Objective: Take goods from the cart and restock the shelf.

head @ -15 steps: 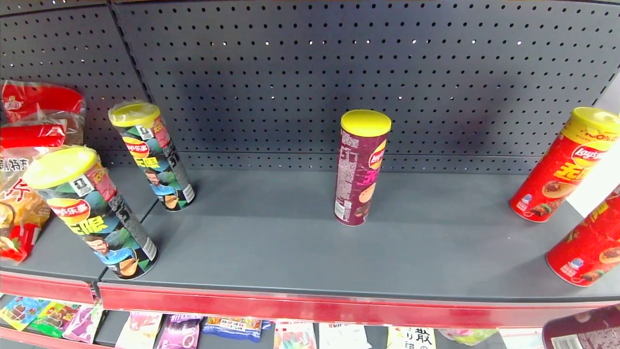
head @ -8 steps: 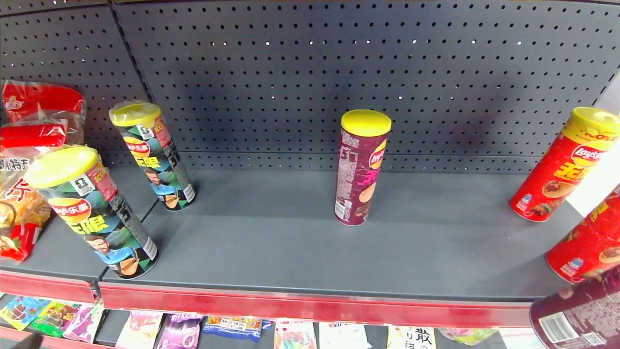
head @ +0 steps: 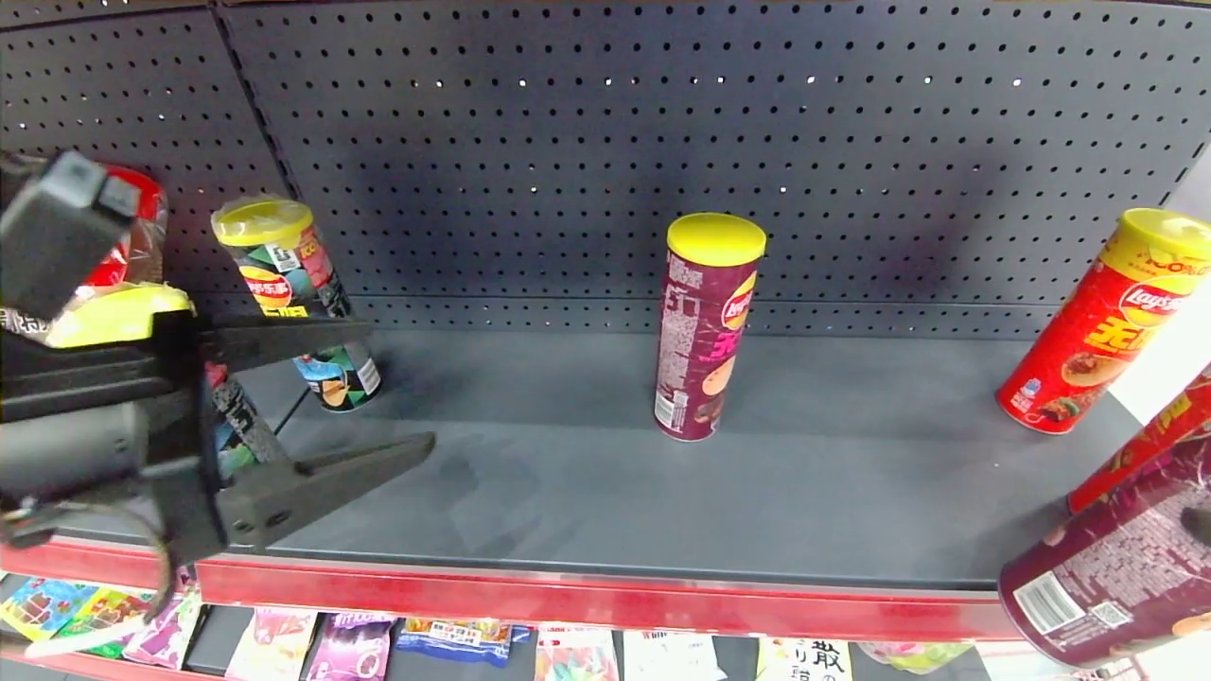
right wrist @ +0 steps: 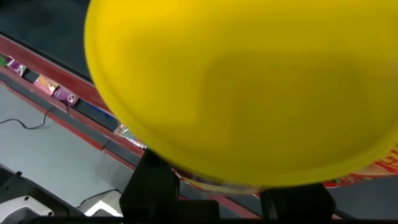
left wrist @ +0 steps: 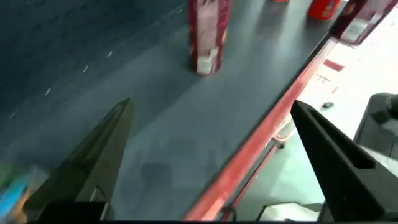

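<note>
One tilted maroon can [head: 1102,577]; yellow lid [right wrist: 242,87]

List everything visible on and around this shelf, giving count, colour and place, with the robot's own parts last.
purple can: one, yellow lid, upright mid-shelf
patterned cans: two, teal-black, yellow lids, shelf's left
red cans: two, shelf's right
maroon can: one, lower right, in the right pincer
snack bag: red, far left, mostly hidden
snack packets: several, mixed colours, lower shelf
shelf: one, grey, red front edge
left pincer: black, open, over shelf's left
right pincer: black, shut on maroon can
</note>
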`<state>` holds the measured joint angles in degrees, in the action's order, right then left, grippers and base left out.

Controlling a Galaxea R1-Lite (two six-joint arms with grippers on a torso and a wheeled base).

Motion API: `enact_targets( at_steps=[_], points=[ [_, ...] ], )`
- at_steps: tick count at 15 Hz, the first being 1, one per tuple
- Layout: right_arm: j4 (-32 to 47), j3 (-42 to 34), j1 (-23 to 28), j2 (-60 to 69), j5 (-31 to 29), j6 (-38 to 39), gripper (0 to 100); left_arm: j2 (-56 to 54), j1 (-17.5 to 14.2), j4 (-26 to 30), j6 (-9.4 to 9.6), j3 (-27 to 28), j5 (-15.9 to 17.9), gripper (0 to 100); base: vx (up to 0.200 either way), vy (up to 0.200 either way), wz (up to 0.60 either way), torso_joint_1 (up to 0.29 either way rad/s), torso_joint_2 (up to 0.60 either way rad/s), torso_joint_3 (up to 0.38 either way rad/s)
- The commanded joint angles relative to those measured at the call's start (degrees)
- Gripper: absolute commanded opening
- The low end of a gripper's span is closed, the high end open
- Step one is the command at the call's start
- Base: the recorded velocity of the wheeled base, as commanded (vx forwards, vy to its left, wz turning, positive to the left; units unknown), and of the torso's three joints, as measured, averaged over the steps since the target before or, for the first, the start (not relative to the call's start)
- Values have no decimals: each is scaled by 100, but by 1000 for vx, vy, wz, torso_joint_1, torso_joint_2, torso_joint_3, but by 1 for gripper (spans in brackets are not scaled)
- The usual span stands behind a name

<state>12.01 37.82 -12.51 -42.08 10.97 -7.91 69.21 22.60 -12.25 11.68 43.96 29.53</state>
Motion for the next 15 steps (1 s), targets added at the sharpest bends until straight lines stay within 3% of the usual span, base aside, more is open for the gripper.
enact_targets(
  at_steps=[1,3,6,10,15],
  points=[
    [-5,-11,3,-81,-7,0,0,1420,456,-366,1,684,-52,100,0,0,0,0,0,0],
    [-5,15,11,-169,-25,0,0,2132,763,-374,-8,1378,-246,100,0,0,0,0,0,0],
    [-14,33,38,-221,-34,27,0,2853,1124,-374,-280,2284,-597,100,0,0,0,0,0,0],
    [-14,33,47,-265,-34,35,0,3275,1519,-383,-307,2644,-870,100,0,0,0,0,0,0],
    [-67,51,47,-336,-34,27,0,3925,1625,-383,-298,3356,-1397,100,0,0,0,0,0,0]
  ],
)
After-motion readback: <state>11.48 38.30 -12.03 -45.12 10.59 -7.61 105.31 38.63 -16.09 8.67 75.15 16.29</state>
